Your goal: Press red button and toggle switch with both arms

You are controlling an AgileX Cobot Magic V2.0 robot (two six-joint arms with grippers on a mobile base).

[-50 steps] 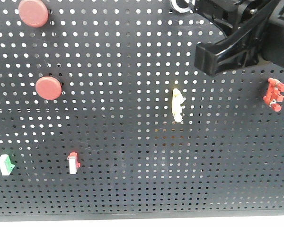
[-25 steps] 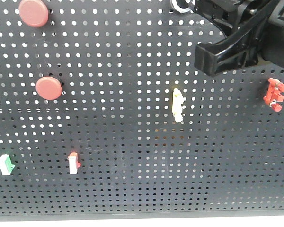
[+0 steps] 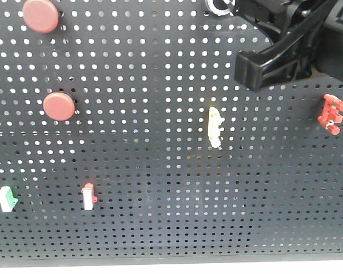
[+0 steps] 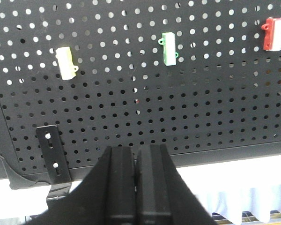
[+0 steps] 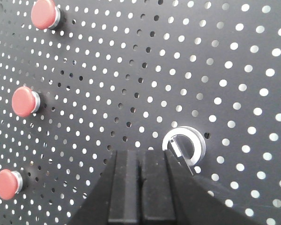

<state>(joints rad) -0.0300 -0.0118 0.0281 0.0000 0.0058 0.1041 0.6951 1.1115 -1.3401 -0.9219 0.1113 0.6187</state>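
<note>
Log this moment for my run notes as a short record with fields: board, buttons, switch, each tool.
board: black perforated panel, upright
red buttons: two in the front view, upper and lower; neither touched
toggle switch: silver-ringed, at the top edge of the front view
right tool: shut, tip right beside the switch; contact unclear
left tool: shut, low before the board's bottom edge, holding nothing
other parts: pale yellow piece, red bracket

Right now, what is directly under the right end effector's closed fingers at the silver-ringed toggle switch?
The black perforated metal panel continues there. The fingers cover the silver-ringed toggle switch's lower edge, so whether they touch is unclear.
</note>
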